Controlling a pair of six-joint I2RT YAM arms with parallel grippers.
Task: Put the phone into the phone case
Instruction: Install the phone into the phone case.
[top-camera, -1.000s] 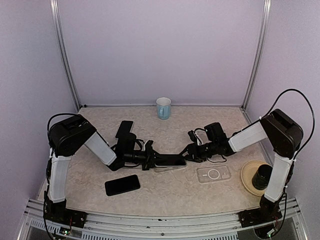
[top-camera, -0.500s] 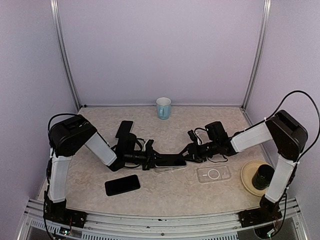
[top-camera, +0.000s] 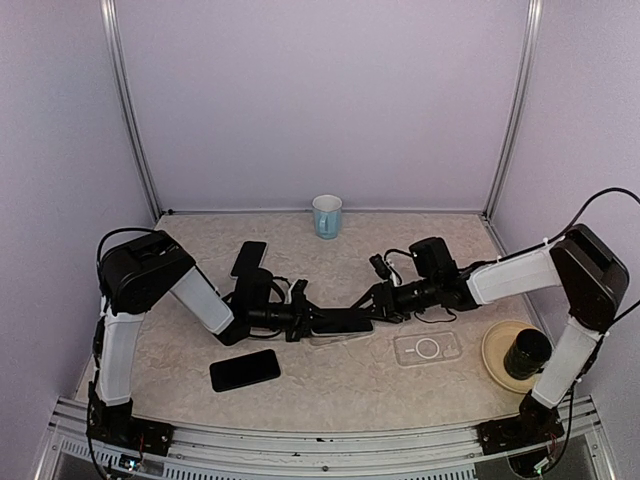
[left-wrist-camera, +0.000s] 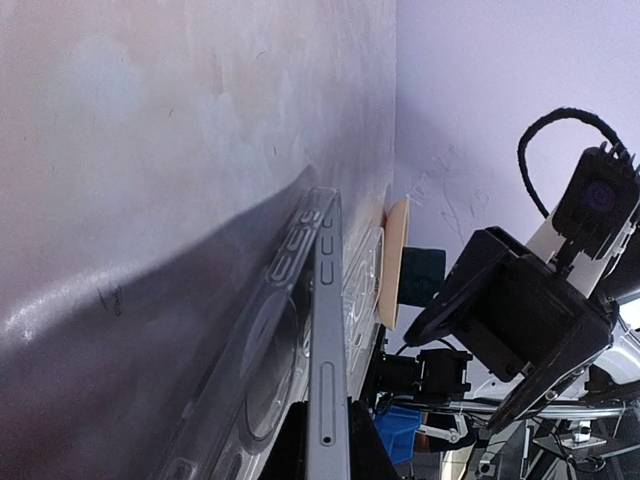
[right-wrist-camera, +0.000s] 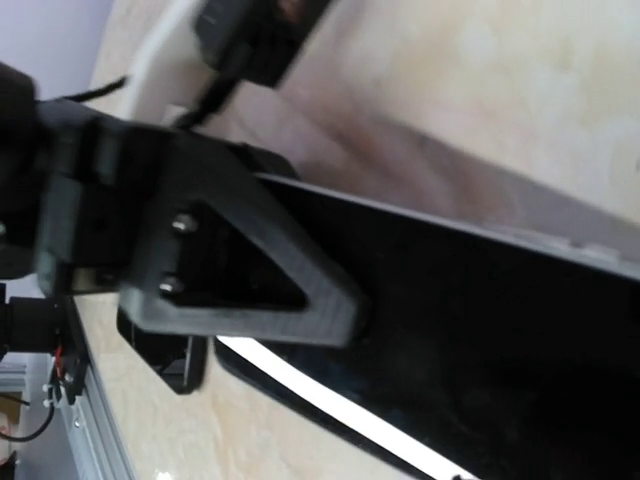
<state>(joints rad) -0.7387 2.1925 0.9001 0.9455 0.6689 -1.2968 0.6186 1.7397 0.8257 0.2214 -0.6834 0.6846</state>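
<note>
Laboratory test cell indicated. A marble-patterned tabletop (top-camera: 350, 385) is enclosed by plain lavender panels (top-camera: 320, 100) set between aluminium posts (top-camera: 125, 110); an extruded aluminium rail (top-camera: 300, 440) is fitted along the near edge.

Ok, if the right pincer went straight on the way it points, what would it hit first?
Most likely the phone, just ahead of the right pincer and held by the left pincer; depth is unclear.

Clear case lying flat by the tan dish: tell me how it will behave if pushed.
The clear case lies flat on the table, so it would probably slide rather than tip or roll. It looks like a thin see-through shell, so it is likely light and somewhat bendy. Its low edge may be hard to pinch.
</note>
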